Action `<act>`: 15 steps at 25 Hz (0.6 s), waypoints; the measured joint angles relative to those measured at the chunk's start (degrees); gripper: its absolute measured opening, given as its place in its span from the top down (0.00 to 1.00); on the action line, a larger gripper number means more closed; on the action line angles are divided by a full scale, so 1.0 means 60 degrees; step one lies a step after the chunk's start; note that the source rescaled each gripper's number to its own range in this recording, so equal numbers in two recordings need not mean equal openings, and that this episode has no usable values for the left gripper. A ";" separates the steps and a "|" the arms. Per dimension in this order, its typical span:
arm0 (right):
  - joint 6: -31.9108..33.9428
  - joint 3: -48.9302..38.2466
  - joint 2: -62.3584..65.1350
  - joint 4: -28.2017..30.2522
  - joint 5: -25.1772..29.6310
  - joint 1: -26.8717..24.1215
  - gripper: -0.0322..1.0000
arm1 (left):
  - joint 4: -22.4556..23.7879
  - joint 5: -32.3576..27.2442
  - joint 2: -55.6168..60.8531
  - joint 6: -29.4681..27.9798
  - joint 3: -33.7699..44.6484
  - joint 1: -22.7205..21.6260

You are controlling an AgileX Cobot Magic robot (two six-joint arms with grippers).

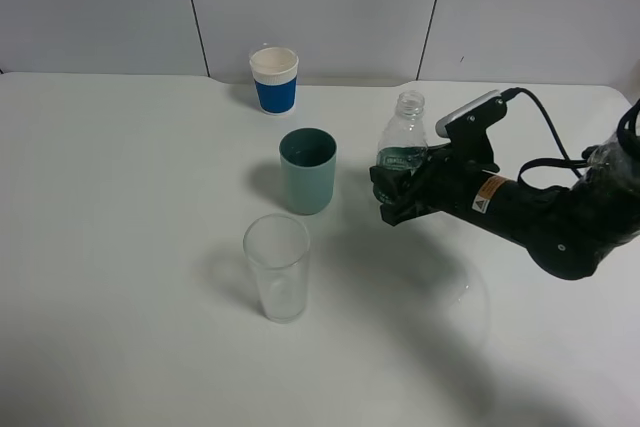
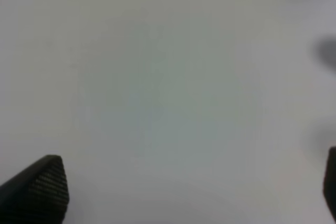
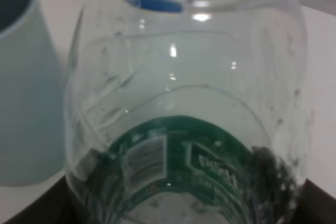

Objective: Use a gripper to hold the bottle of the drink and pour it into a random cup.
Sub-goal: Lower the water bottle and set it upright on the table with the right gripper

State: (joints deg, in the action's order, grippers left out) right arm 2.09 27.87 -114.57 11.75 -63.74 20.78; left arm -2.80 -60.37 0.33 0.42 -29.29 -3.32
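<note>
Bottle [image 1: 404,142]: clear plastic, green label, cap off; held clear of the bench [image 1: 120,247] by the right gripper [image 1: 392,190], jaws closed on its lower body at the label; neck leaning slightly away from the cup [image 1: 307,170], mouth not yet over the rim.
Cup: teal, upright on the bench just beside the bottle on its left in the high view; glass [image 1: 277,267] nearer the camera and paper cup [image 1: 274,78] farther back, both apart from it.
Step in hand, as judged: carry and line-up before pouring; grasp done, pour not begun.
Next move, as judged: bring the mouth over the teal rim, then tilt the bottle slowly by wrist roll; grip must hold on the slick label while tilted.
Left gripper [image 2: 189,192]: over bare bench; only the two finger ends show at the frame's corners, set wide apart, holding nothing; absent from the high view.
Hard to make out: liquid level in the bottle, unclear in both views; right jaws mostly hidden behind the bottle in the right wrist view; cup cut off at that frame's edge; paper cup seen only as a blue sliver in the left wrist view.
</note>
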 joint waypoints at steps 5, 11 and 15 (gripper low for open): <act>0.0000 0.0000 0.0000 0.0042 0.0068 0.0000 0.97 | 0.0000 0.0000 0.0000 0.0000 0.0000 0.0000; 0.0000 0.0000 0.0000 0.0309 0.0097 0.0000 0.97 | 0.0000 0.0000 0.0000 0.0000 0.0000 0.0000; 0.0010 0.0000 0.0000 0.0318 0.0106 0.0000 0.84 | 0.0000 0.0000 0.0000 0.0000 0.0000 0.0000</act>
State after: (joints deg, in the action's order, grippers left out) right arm 2.16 27.87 -114.57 13.66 -63.10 20.78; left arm -2.80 -60.37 0.33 0.42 -29.29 -3.32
